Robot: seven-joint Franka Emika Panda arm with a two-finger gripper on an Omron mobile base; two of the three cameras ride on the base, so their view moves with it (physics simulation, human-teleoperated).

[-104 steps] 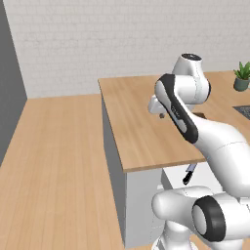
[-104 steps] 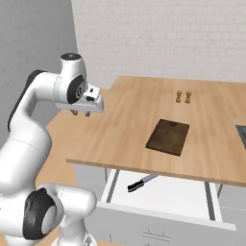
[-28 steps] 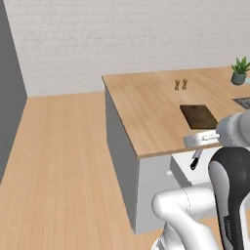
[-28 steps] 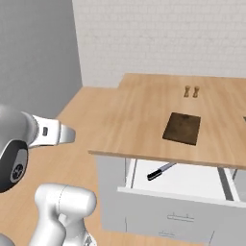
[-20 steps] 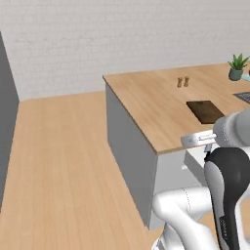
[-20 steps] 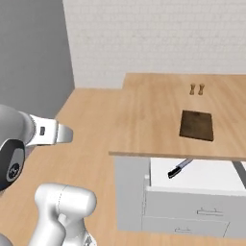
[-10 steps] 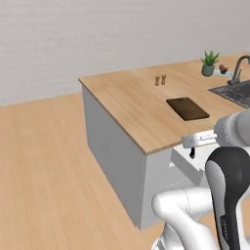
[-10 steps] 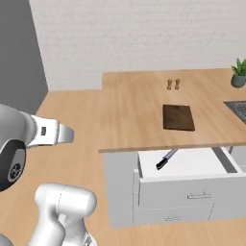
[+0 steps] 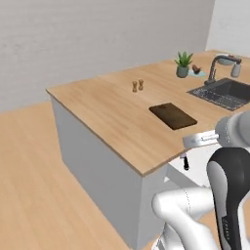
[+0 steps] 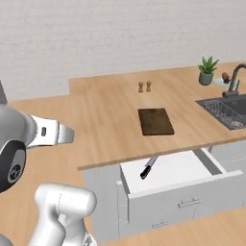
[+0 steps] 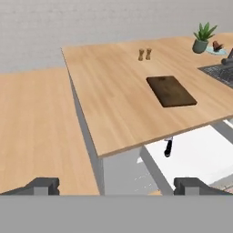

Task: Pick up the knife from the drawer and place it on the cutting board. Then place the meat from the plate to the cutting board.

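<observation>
Grey brick wall behind, wood floor around. Tan countertop spans the island; sink at 3 o'clock. White drawer stands pulled out below the front edge. Dark board lies mid-counter. Knife rests inside the drawer, at the board's 6 o'clock. My gripper: fingers spread wide, holding nothing.

knife in drawer | cutting board on counter behind drawer
</observation>
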